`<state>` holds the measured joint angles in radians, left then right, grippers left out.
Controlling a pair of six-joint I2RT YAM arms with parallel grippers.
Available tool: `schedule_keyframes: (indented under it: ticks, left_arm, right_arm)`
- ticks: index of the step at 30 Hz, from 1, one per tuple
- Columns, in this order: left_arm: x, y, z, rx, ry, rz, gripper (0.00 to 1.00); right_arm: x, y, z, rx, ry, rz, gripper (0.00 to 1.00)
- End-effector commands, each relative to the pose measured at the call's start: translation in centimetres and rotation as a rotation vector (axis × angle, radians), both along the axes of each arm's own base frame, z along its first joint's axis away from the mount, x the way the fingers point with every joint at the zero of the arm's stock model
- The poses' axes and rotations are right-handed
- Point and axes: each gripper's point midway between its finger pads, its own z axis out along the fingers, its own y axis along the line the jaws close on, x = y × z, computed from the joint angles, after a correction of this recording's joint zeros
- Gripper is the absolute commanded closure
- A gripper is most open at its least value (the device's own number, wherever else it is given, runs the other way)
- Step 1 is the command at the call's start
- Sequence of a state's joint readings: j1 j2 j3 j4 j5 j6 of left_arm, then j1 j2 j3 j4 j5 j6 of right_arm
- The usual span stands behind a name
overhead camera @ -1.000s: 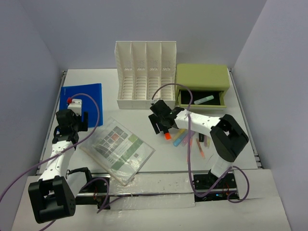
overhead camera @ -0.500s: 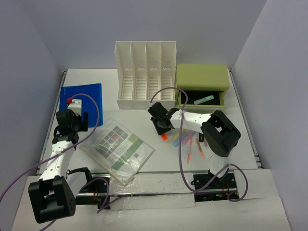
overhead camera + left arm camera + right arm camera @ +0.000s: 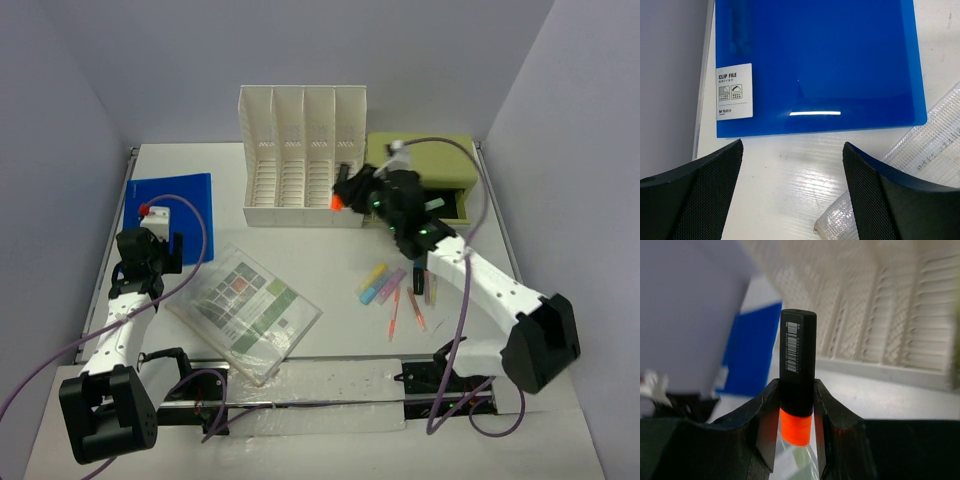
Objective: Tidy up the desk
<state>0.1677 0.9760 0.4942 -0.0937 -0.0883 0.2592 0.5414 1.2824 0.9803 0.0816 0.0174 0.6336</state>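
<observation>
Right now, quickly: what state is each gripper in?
Left gripper: open, holding nothing.
Right gripper: shut on the black highlighter with an orange cap.

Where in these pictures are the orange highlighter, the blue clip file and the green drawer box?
orange highlighter (image 3: 797,352): right wrist view, black barcoded barrel.
blue clip file (image 3: 830,60): left wrist view, middle of cover.
green drawer box (image 3: 450,168): top external view, its top face.

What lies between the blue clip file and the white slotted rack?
Only bare desk separates the clip file and rack, per the top external view.
</observation>
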Motion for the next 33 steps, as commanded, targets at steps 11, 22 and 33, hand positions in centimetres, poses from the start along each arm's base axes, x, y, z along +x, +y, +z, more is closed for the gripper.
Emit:
schedule_keyframes:
  ticks: [11,22,33]
  left_arm:
    - [0.7,0.3,0.5,-0.001,-0.032,0.002,0.13]
    - [0.6,0.2,0.6,0.002,-0.034,0.002,0.13]
    - [0.7,0.3,0.4,0.000,-0.026,0.002,0.13]
  right_arm:
    - [2.7,-18.0,-1.8,0.333,0.037,-0.742,0.98]
    - [4.2,-21.5,-5.2,0.287,0.120,-0.854,0.71]
    - [4.3,-21.5,-1.7,0.070,0.009,-0.743,0.25]
